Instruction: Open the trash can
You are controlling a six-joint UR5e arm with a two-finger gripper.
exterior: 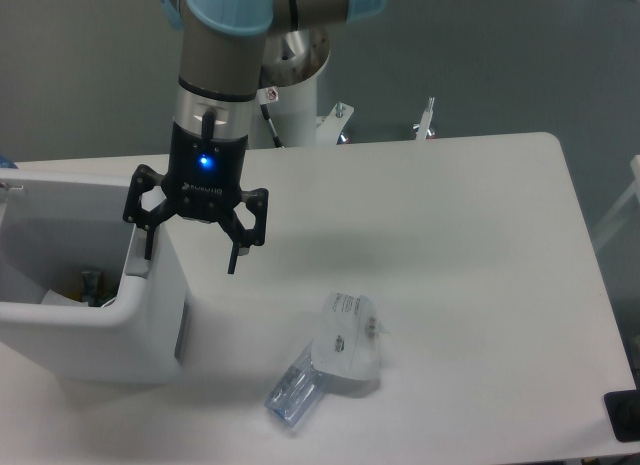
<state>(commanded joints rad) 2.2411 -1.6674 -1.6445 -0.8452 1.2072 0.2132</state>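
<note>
The trash can (110,335) is a white boxy bin at the table's left edge, partly cut off by the frame. Its inside shows from above, with some small items at the bottom (90,285). The table's far edge shows behind the opening. A grey tab (181,331) sits on the bin's right side. My gripper (190,253) is open and points down over the bin's right wall. Its left finger (148,245) is at the rim's inner edge and its right finger (233,257) hangs outside over the table.
A small clear plastic bag (335,360) with a white label and contents lies on the white table (450,235), right of the bin. The robot's base column (295,95) stands behind the table's far edge. A dark object (622,415) sits at the right corner.
</note>
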